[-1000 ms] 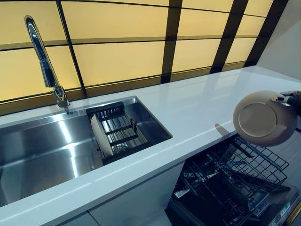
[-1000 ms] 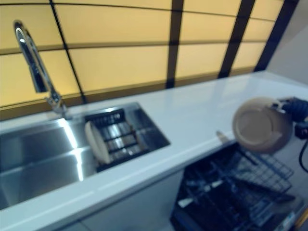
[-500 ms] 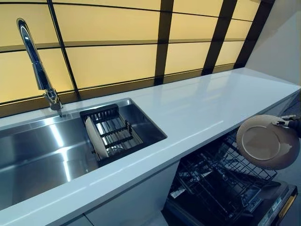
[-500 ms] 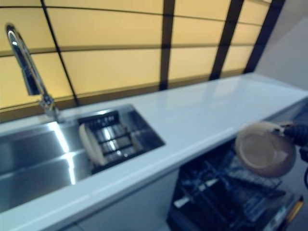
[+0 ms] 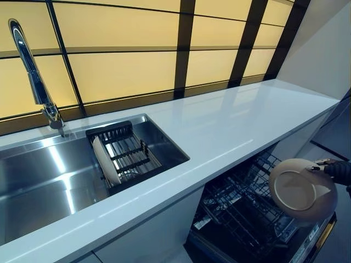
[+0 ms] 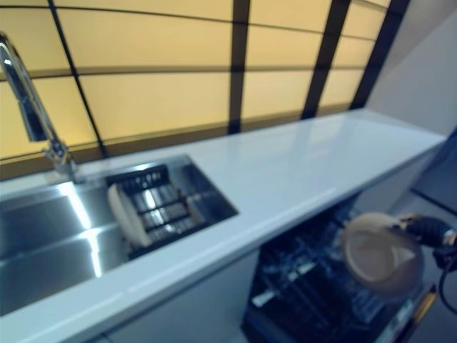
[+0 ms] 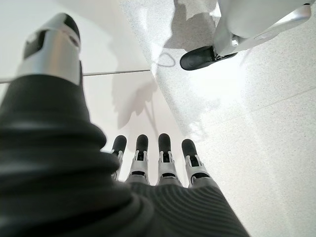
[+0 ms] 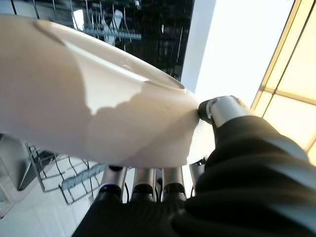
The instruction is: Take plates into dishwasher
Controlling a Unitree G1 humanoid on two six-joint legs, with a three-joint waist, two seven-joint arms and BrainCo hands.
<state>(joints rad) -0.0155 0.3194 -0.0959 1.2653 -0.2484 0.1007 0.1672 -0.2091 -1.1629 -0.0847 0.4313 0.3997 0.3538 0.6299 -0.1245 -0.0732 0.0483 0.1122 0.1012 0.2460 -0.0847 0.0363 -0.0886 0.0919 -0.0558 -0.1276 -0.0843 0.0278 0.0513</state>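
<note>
pinching plate [image 5: 302,189], right hand [image 5: 334,170] mostly cut off

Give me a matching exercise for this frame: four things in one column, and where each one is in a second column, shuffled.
Things:
1. held plate
2. second plate
3. faucet
4. left robot hand

Places:
A. standing on edge in the sink rack
B. above a pale floor, holding nothing
C. pinched by the right robot hand over the open dishwasher
D. behind the sink, at the window side

Pairs: 1-C, 2-A, 3-D, 4-B
</note>
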